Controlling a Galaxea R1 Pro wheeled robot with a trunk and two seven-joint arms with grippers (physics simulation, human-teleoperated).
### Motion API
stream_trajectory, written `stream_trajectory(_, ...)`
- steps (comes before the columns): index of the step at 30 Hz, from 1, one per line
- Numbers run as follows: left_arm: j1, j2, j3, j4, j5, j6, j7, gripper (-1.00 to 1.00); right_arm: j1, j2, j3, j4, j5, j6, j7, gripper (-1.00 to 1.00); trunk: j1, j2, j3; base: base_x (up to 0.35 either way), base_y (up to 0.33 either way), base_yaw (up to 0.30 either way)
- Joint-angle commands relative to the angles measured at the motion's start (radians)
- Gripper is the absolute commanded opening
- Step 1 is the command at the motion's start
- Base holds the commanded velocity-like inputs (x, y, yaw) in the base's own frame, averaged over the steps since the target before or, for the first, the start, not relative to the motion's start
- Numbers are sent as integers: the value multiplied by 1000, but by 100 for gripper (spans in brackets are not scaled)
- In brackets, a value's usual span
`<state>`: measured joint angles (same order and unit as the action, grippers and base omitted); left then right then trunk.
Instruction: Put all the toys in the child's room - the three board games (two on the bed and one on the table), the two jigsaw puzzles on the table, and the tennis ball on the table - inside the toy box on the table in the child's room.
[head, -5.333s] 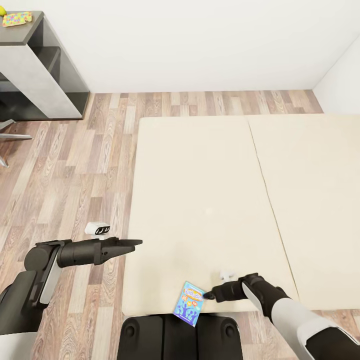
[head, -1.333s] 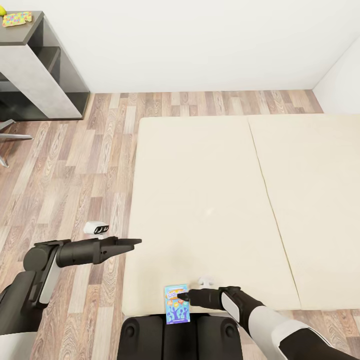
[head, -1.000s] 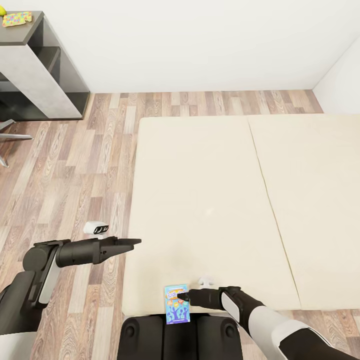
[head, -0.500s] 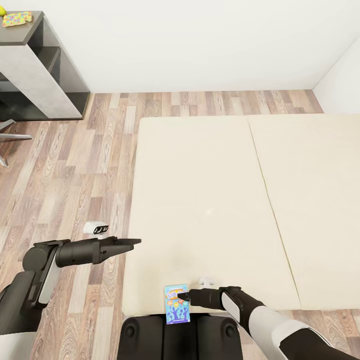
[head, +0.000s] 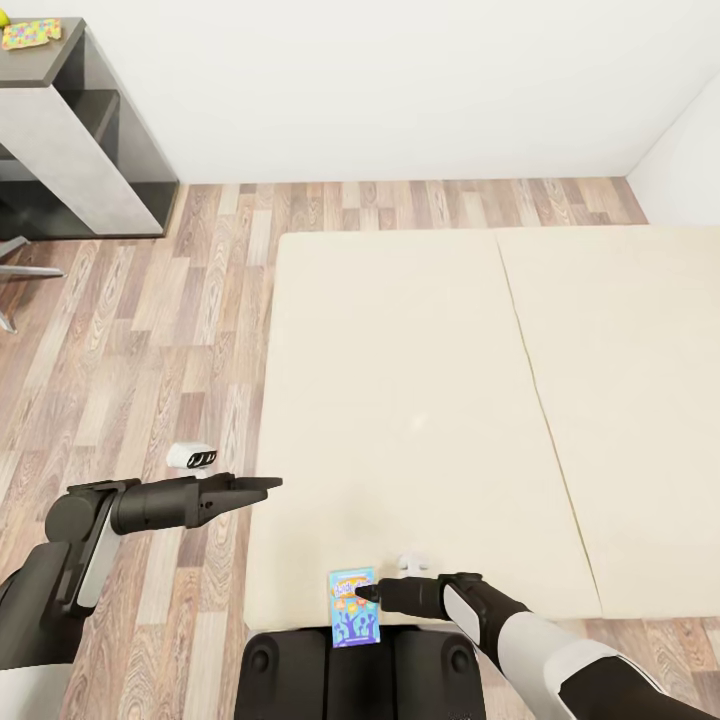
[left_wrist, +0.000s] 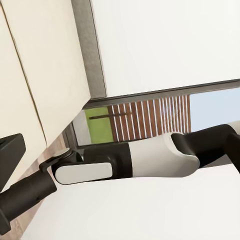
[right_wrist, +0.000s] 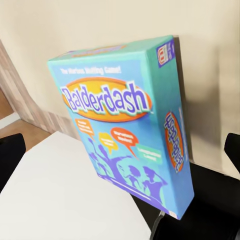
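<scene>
Over the last five seconds my right gripper (head: 366, 593) slid the board game (head: 354, 608) leftward along the near edge of the bed (head: 400, 400) and squared it from tilted to upright, then held it static, so I judged it poised for lifting. Its long axis ran toward me, title end pointing up the bed; whether my jaws were clamped I could not tell, likewise my left gripper (head: 268, 486)

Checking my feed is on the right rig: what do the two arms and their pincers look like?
Both arms have glossy white shells with black joints. The left arm ends in a dark grey cylindrical wrist and a black pincer with slim tapered fingers. The right arm shows a white forearm, black cuff and black pincer. No cables or markings are visible.
</scene>
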<state>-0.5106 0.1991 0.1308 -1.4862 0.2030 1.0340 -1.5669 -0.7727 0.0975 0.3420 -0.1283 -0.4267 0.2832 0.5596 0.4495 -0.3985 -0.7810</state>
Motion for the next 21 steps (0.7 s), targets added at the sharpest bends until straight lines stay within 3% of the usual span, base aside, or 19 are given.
stream_trajectory(1, 0, 0, 0, 0, -1, 11, -4, 100, 0, 0, 5, -1, -10, 7, 0, 100, 1, -2, -2, 0, 0, 0)
stream_trajectory(21, 0, 0, 0, 0, -1, 11, -4, 100, 0, 0, 6, -1, -9, 5, 6, 100, 1, -2, -34, 0, 0, 0)
